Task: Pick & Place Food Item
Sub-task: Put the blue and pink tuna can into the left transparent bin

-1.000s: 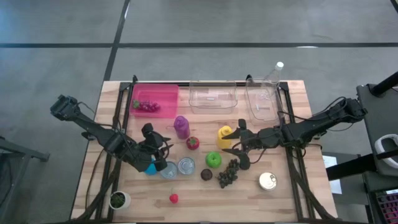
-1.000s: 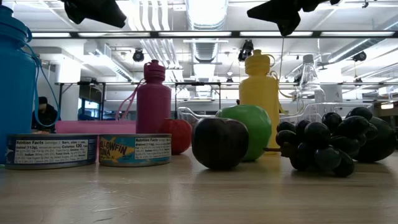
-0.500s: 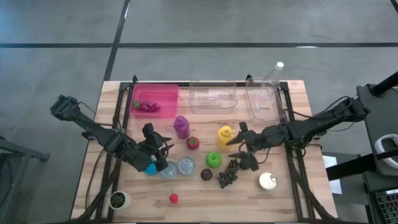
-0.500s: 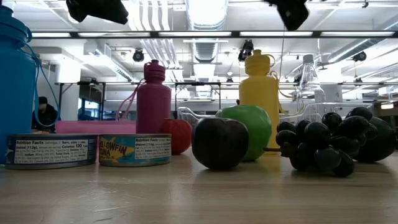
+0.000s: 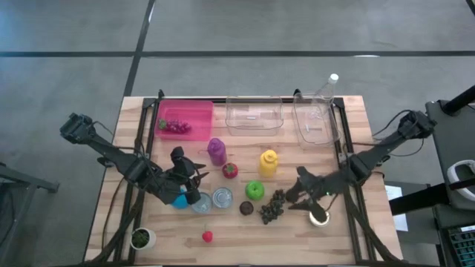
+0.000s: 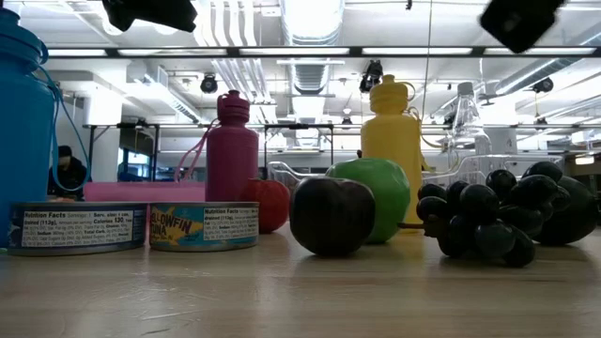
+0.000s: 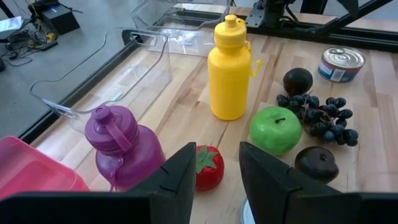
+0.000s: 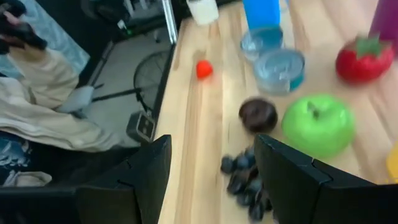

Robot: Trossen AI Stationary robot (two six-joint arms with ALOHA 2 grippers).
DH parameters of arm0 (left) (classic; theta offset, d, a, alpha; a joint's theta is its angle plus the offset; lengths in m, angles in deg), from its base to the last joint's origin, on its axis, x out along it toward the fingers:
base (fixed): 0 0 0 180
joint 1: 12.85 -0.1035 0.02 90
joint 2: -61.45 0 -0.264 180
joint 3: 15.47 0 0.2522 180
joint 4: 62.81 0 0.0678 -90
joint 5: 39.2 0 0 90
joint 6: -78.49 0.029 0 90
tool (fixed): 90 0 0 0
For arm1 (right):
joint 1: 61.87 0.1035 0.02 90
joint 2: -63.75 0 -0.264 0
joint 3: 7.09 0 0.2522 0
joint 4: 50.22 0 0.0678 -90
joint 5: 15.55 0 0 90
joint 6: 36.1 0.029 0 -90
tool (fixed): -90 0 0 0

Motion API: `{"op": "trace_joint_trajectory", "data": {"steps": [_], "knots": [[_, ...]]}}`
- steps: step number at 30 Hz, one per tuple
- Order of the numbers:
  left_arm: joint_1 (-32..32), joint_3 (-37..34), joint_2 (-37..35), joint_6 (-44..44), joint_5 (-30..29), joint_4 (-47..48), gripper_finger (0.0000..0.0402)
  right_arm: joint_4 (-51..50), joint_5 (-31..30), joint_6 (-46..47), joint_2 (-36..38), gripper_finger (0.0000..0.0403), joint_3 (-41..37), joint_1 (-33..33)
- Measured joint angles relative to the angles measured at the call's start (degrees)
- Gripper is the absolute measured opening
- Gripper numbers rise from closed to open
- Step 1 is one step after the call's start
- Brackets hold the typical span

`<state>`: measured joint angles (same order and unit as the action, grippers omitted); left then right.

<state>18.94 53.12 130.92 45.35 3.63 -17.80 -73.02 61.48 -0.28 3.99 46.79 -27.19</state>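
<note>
Progress is judged early: red grapes [image 5: 174, 127] are already seen in the far-left pink bin [image 5: 199, 111], while dark grapes [image 5: 272, 206] lie ungrasped on the tabletop [image 5: 237, 231] beside the empty, parted right pincer [image 5: 300, 194], the left pincer [image 5: 194, 176] likewise released.

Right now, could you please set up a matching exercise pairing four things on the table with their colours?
Things:
1. apple
2. tall bottle by the apple
3. bin holding grapes
4. bottle beside that bin

Colours:
A. pink
B. yellow
C. purple
D. green

Pairs: 1-D, 2-B, 3-A, 4-C
</note>
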Motion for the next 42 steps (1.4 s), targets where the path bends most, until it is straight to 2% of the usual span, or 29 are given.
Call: {"op": "trace_joint_trajectory", "data": {"steps": [8, 16, 21, 26, 34, 42], "knots": [[0.0, 0.0, 0.0, 0.2, 0.0, -0.9, 0.0123, -3.4, -3.1, 12.5, -3.9, 0.0224, 0.0, 6.7], [0.0, 0.0, 0.0, 0.1, 0.2, -1.0, 0.0123, -11.9, -2.9, 26.7, -7.3, 0.0224, 0.0, 8.3], [0.0, -0.1, 0.1, 0.2, 0.2, -1.1, 0.0123, -14.4, 1.0, 36.4, -9.3, 0.0224, 0.0, 8.3], [0.0, -0.8, 0.1, 0.2, 0.3, -1.2, 0.0124, -15.1, 5.6, 42.1, -11.7, 0.0224, 0.0, 8.3], [0.0, -0.8, 0.1, 0.2, 0.3, -1.3, 0.0124, -16.8, 15.0, 48.1, -16.0, 0.0224, 0.0, 8.3], [0.0, -0.8, 0.1, 0.2, 0.3, -1.3, 0.0124, -18.1, 17.6, 49.5, -15.8, 0.0224, 0.0, 8.2]]}}
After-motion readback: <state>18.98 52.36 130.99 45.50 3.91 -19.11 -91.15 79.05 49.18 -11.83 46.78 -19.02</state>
